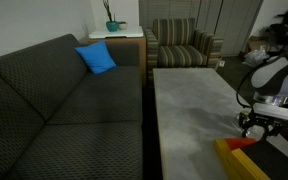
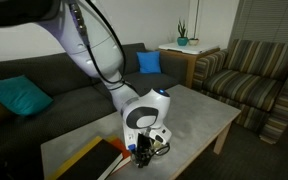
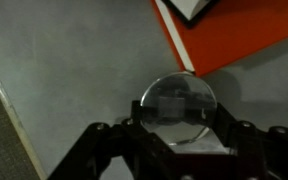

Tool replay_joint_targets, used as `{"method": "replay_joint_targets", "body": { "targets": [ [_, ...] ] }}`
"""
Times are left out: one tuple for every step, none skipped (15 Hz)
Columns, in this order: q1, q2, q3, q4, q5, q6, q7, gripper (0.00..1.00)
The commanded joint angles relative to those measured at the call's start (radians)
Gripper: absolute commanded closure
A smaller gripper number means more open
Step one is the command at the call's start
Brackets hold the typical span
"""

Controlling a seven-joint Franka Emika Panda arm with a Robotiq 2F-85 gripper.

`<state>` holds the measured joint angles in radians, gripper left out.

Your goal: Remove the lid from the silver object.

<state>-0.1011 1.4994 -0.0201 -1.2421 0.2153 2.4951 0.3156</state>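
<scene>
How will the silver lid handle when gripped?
The lid looks polished and domed, so probably slippery; a grip could slide off. Small and metal: likely light and stiff. Round, so it may roll if dropped on the table.

surface: grey table (image 1: pixel 189 110) | on it: flat box (image 1: pixel 239 160) | silver object (image 3: pixel 179 105), held between the gripper's fingers
</scene>
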Motion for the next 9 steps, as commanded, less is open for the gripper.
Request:
{"method": "replay_joint_targets", "body": {
  "targets": [
    [-0.013,-0.001,-0.013,-0.043,0.031,0.046,0.029,0.56],
    [-0.011,-0.003,-0.016,-0.048,0.038,0.047,0.038,0.56],
    [-0.012,-0.005,-0.016,-0.054,0.045,0.053,0.043,0.56],
    [-0.011,-0.006,-0.016,-0.058,0.050,0.056,0.050,0.56],
    [-0.010,-0.007,-0.015,-0.059,0.053,0.056,0.055,0.56],
    [-0.009,-0.008,-0.011,-0.062,0.057,0.058,0.059,0.56],
    [-0.009,-0.009,-0.009,-0.063,0.059,0.059,0.062,0.56],
    [-0.010,-0.009,-0.005,-0.061,0.062,0.055,0.064,0.20],
    [-0.008,-0.010,-0.005,-0.062,0.063,0.056,0.066,0.07]
  ]
}}
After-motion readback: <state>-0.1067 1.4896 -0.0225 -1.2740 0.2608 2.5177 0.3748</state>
